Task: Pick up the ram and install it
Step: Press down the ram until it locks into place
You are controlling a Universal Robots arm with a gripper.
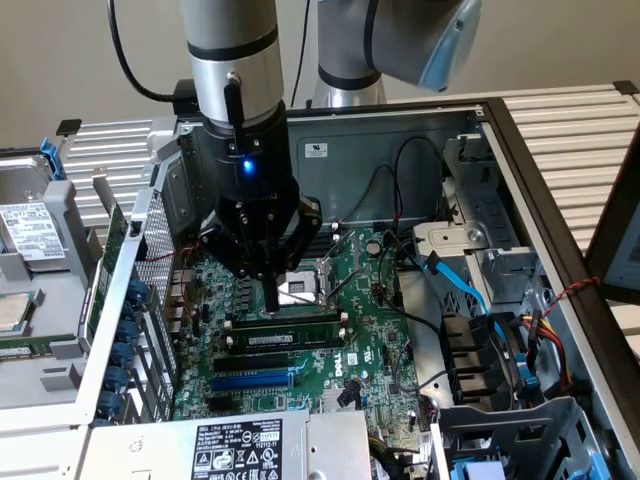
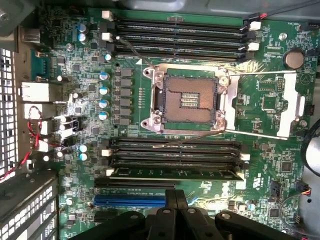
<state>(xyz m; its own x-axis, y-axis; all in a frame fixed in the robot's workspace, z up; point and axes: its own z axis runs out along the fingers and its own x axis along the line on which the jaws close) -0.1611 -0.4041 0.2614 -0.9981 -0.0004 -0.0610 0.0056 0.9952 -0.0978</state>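
- tool [image 1: 272, 300] pinched shut, holding nothing, hovering over the motherboard [image 1: 370, 330]
- ram [image 1: 290, 341] lies just below its tips, seated in slot, long axis crosswise to the fingers

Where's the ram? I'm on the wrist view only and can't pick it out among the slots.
Observer: The ram stands in the bank's slot nearest the blue expansion slot. Its white label faces the exterior camera.
Operator: End effector holding anything?
Observer: No. The end effector is shut and empty. Its tips hang just above that bank, beside the CPU socket.
Operator: Anything crowding it?
Observer: A blue cable runs on the exterior view's right, well apart from the end effector.
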